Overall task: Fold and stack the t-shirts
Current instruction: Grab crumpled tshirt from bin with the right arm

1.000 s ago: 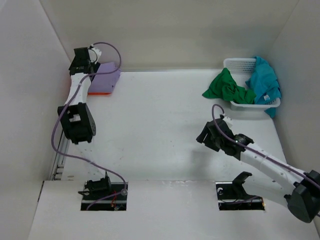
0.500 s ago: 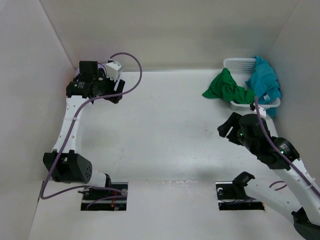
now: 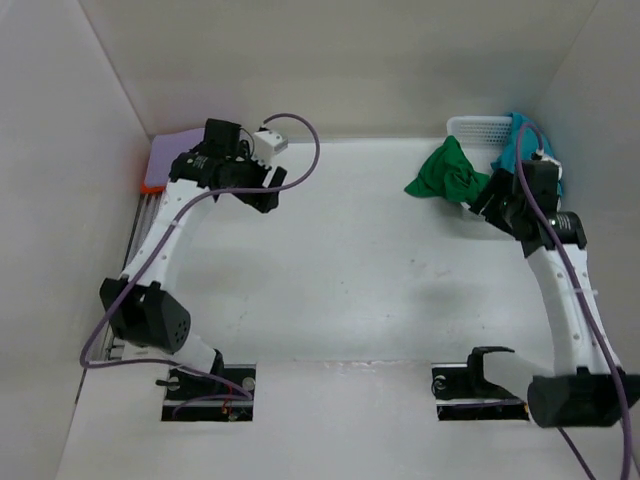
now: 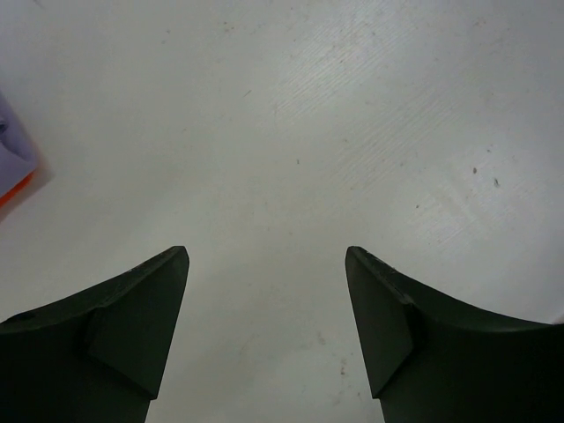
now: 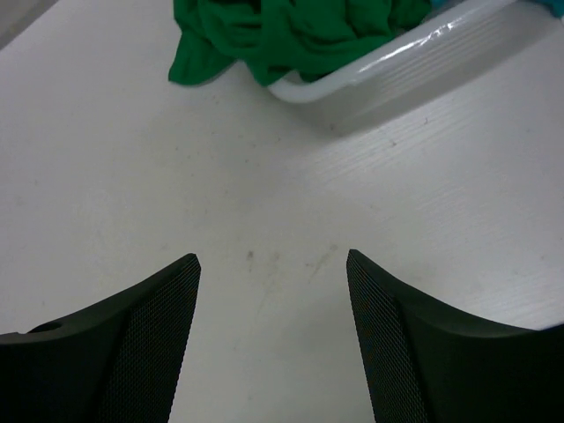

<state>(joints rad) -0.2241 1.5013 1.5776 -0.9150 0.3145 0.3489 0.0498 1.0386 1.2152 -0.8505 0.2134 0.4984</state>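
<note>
A folded lavender t-shirt [image 3: 172, 152] lies on an orange t-shirt [image 3: 146, 186] in the far left corner; both show at the edge of the left wrist view as the lavender t-shirt [image 4: 12, 141] and the orange t-shirt [image 4: 12, 189]. The green t-shirt [image 3: 450, 172] [image 5: 282, 33] spills over the basket's left rim onto the table. The teal t-shirt [image 3: 516, 146] hangs over the basket's right side. My left gripper [image 3: 264, 193] [image 4: 267, 257] is open over bare table, right of the stack. My right gripper [image 3: 484, 204] [image 5: 273, 261] is open, just short of the green t-shirt and basket.
The white mesh basket [image 3: 478, 128] [image 5: 414, 62] stands at the far right corner against the right wall. White walls close the table at the left, back and right. A metal rail [image 3: 134, 232] runs along the left edge.
My left arm swung away from the lavender-orange stack toward the table's far middle. My right arm moved from mid-table up to the basket. Both grippers opened a little wider.
</note>
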